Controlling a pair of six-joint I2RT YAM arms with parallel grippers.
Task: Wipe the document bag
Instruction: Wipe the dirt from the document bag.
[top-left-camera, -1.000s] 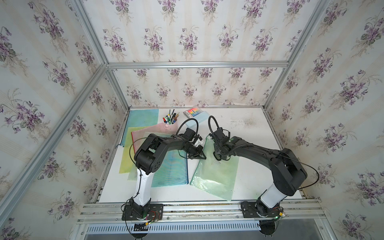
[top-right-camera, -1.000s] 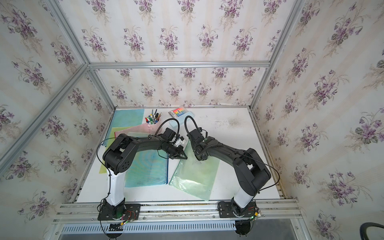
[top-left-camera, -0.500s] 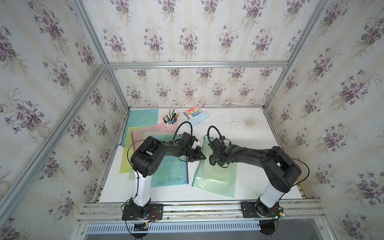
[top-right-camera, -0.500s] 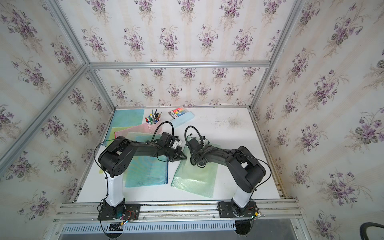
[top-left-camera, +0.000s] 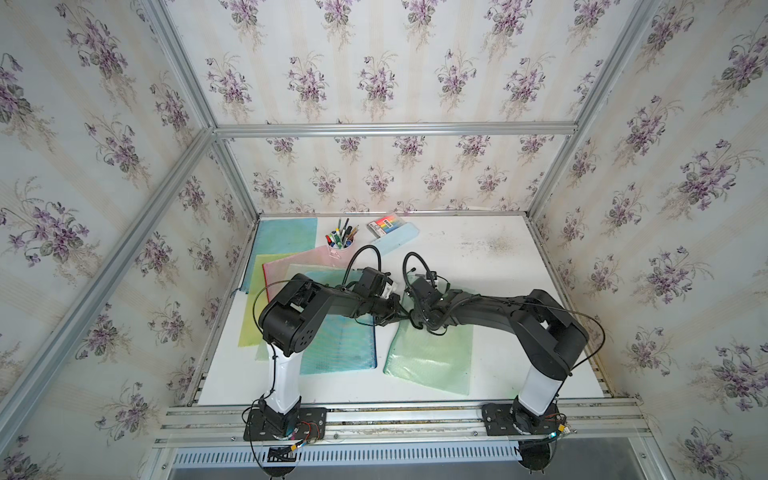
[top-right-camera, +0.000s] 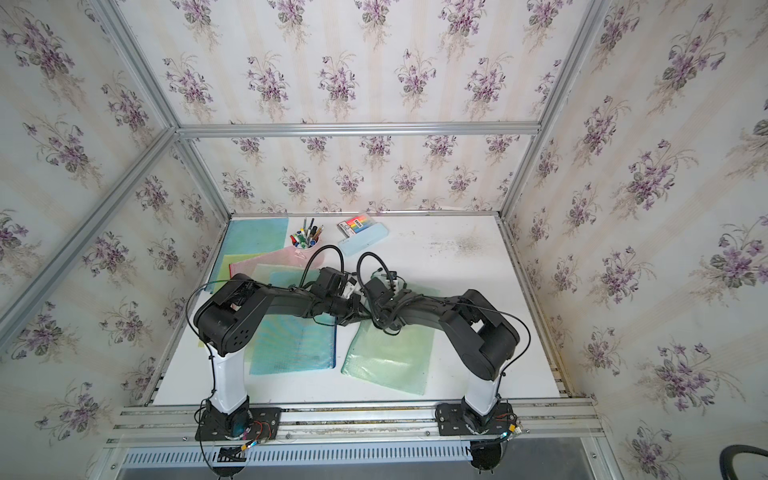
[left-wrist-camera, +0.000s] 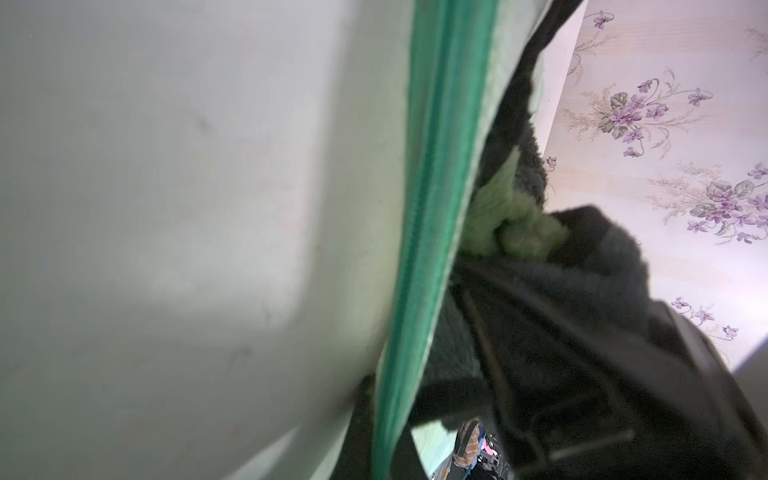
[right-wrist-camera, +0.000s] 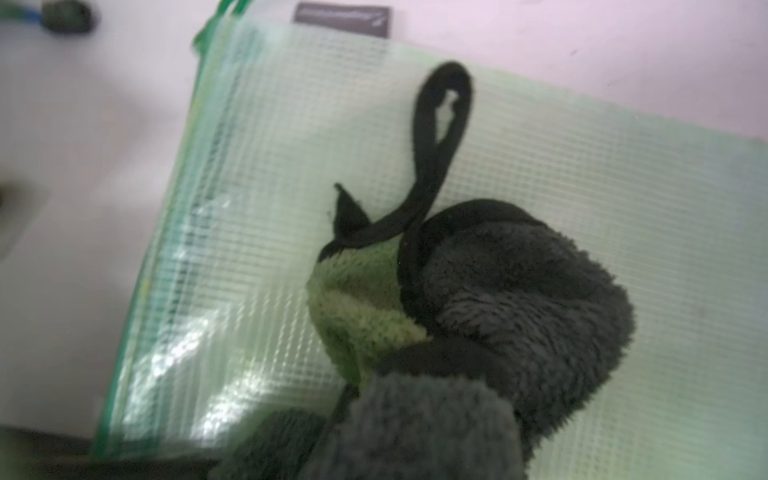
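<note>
Right gripper (top-left-camera: 415, 322), jaws clamped on a cloth (right-wrist-camera: 498, 299), presses it on the document bag (top-left-camera: 432, 357) near its zip, the left gripper (top-left-camera: 397, 318) closed-jawed alongside; most of the bag apparently awaits wiping.

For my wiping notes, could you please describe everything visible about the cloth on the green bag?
The cloth is fluffy, microfibre-looking: dark grey with a lime-green patch, black edging and a black hanging loop. It is bunched up under the right claw, which seems to grip it, and rests on the translucent green mesh document bag near its zipper edge.
</note>
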